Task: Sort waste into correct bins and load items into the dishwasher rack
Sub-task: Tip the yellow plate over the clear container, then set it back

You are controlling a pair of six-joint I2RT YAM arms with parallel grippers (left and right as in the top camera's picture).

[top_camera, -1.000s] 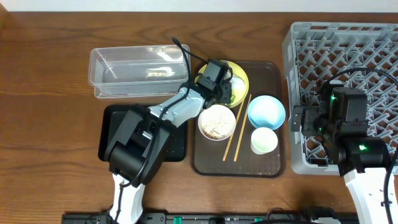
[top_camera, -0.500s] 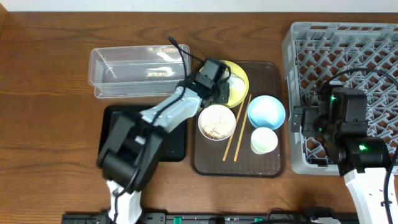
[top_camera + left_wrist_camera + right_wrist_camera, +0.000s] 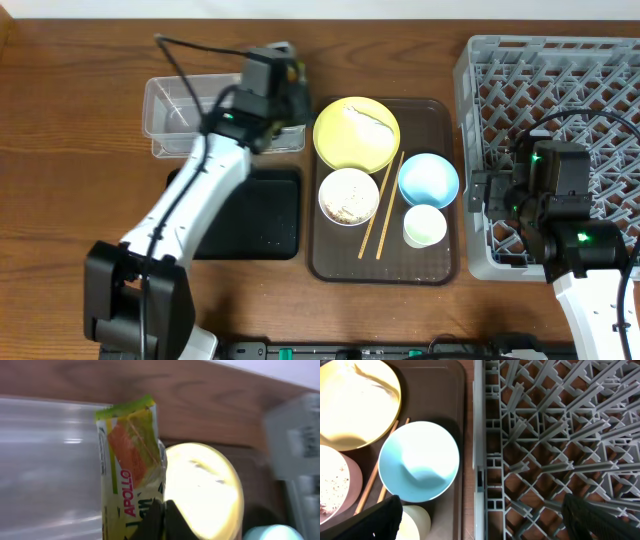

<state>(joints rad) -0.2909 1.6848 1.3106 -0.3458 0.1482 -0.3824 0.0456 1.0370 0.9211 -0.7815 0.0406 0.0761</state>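
One snack wrapper [image 3: 131,455] is pinched at its lower end between the closed fingers of the left gripper [image 3: 159,519] and held above the right end of the clear tub [image 3: 195,110], beside the yellow plate [image 3: 356,133]; the right gripper [image 3: 487,517] is spread wide, nothing held, over the dishwasher rack [image 3: 560,435] left edge

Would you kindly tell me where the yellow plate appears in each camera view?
Overhead: yellow plate at top centre, on the brown tray.
Left wrist: blurred bright disc, lower centre-right, behind the held snack wrapper.
Right wrist: top-left corner, cropped by the frame.
Shared landmark: light blue bowl, near the plate in all three.
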